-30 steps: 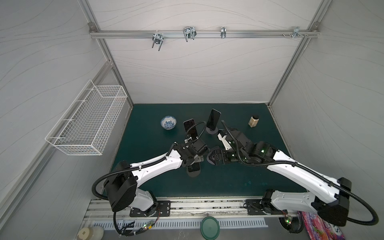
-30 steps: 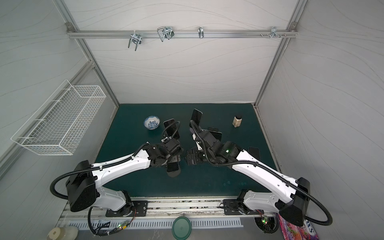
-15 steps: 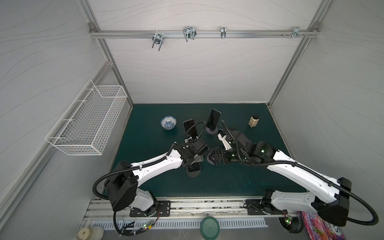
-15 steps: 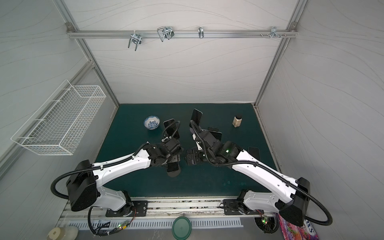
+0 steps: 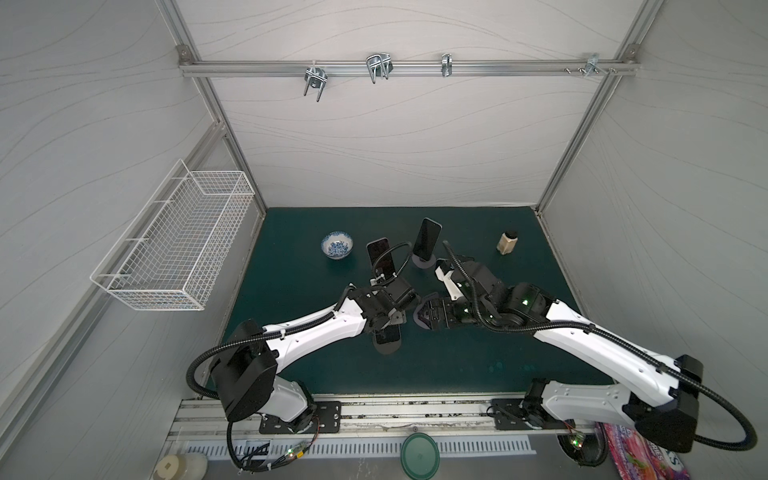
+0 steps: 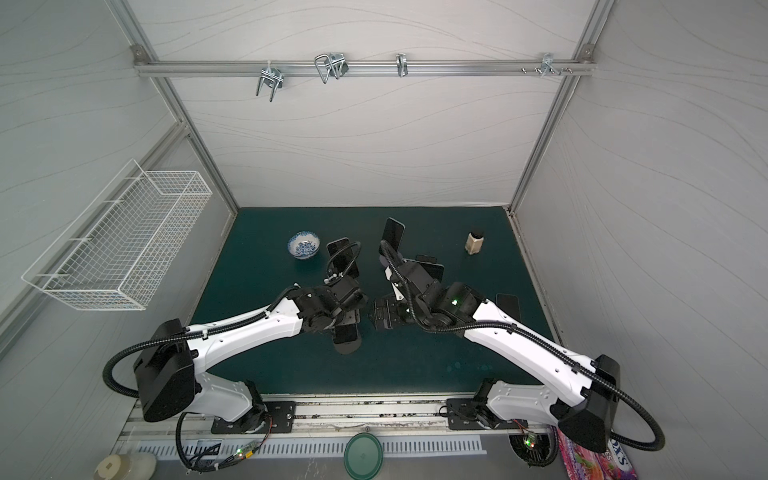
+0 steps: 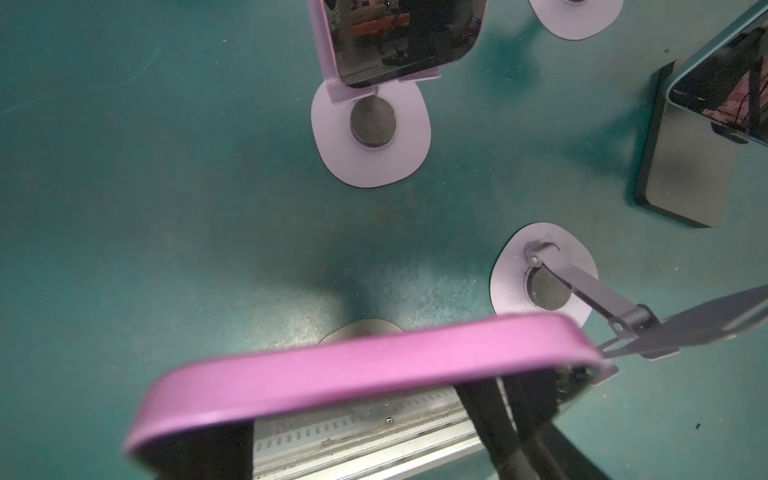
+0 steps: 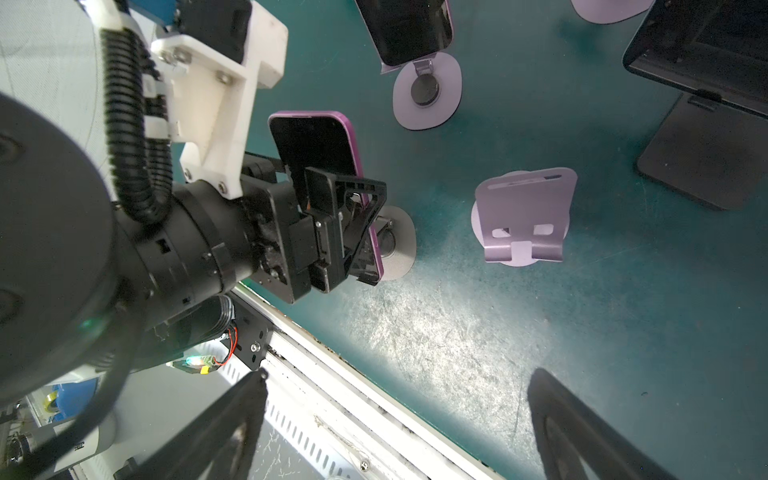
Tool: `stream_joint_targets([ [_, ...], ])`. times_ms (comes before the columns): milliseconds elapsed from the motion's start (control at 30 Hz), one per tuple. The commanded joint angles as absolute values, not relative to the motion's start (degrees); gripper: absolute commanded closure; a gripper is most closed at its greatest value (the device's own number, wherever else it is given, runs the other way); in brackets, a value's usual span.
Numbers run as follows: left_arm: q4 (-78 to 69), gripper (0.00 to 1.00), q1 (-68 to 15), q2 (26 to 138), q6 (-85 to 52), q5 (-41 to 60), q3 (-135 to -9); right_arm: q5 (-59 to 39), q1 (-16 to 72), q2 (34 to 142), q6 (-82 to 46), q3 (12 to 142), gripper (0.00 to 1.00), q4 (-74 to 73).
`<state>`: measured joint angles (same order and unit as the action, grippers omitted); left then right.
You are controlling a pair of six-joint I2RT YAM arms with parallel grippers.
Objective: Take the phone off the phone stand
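Looked down on a dark green mat, with two white robot arms reaching in from the near edge. Found the phone, dark-screened in a purple case, propped on a phone stand with a round grey base. Sat near the middle of the mat, a little left of centre, nearer than the other propped phones. Leaned steeply on the stand, long axis running up from the base, top edge highest.

Showed, in the right wrist view, the left gripper reaching in from the left, jaws spread wide around the phone. Had one black finger beside one long edge of the phone and its partner beside the other. Appeared merely alongside rather than clamped. Showed, in the left wrist view, the purple top edge directly ahead of that camera.

Placed the right gripper just to the right of the left one in a top view. Spread wide, empty, aimed left toward the phone but apart from it.

Judged the left arm the one for the job, being at the phone itself. Judged the coming move a closing of the jaws, then a pull upward along the long axis, away from the base. Feared dragging the light stand along with any sideways tug.

Also showed an empty lavender stand just right of the phone, a second phone on its own stand farther off, a patterned bowl toward the far left and a small jar toward the far right.
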<state>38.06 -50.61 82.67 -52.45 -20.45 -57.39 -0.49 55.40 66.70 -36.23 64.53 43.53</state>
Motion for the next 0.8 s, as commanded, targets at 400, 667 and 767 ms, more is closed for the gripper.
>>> stream_joint_targets([
  [400,37.1,0.29,-50.2,83.0,-52.3,-20.7,-57.5,-0.5,55.2,66.3,-36.9,64.6,0.01,43.6],
  [667,36.9,0.30,-50.2,82.5,-52.5,-20.9,-57.2,-0.6,55.2,66.0,-37.0,64.4,0.01,43.6],
  [767,37.0,0.31,-50.2,82.3,-52.6,-20.9,-57.1,-0.5,55.1,65.7,-36.9,64.4,0.01,43.6],
])
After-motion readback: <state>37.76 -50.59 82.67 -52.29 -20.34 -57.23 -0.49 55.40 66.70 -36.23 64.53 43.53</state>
